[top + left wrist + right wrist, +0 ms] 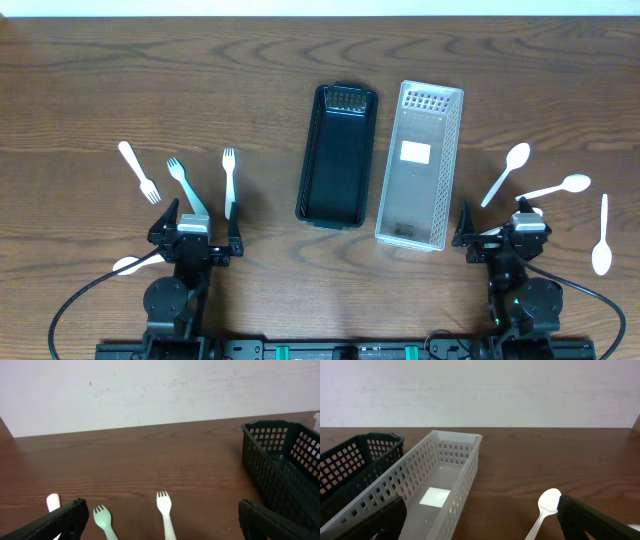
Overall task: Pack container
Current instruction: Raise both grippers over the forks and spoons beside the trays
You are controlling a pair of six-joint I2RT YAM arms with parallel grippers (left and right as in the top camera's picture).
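Two long slotted containers lie side by side at ctr of the worktop [100, 90], close, but apparently not touching. The black container [338, 155] is opaque, w/ grid holes in the walls and at its upper end; nothing is visible inside. The clear container [420, 165], just to its right in the frame, is whitish-translucent, w/ rows of slots and a white square label on the floor.

At left-middle of the overhead pic lie the outer white fork [138, 171], the pale green fork [186, 188] and the inner white fork [229, 180]. At right-middle lie the inner spoon [506, 172], the middle spoon [556, 188] and the outer spoon [602, 236].

The left tool [199, 228] is released, fingers wide apart, grasping nothing. The right tool [500, 230] is the same.

Hard to see: the green fork's handle end goes under the left tool. A white piece [127, 265] at lower left is partly behind the arm; I cannot tell what it is. In both wrist views the containers and cutlery are cut off by the frame edges.
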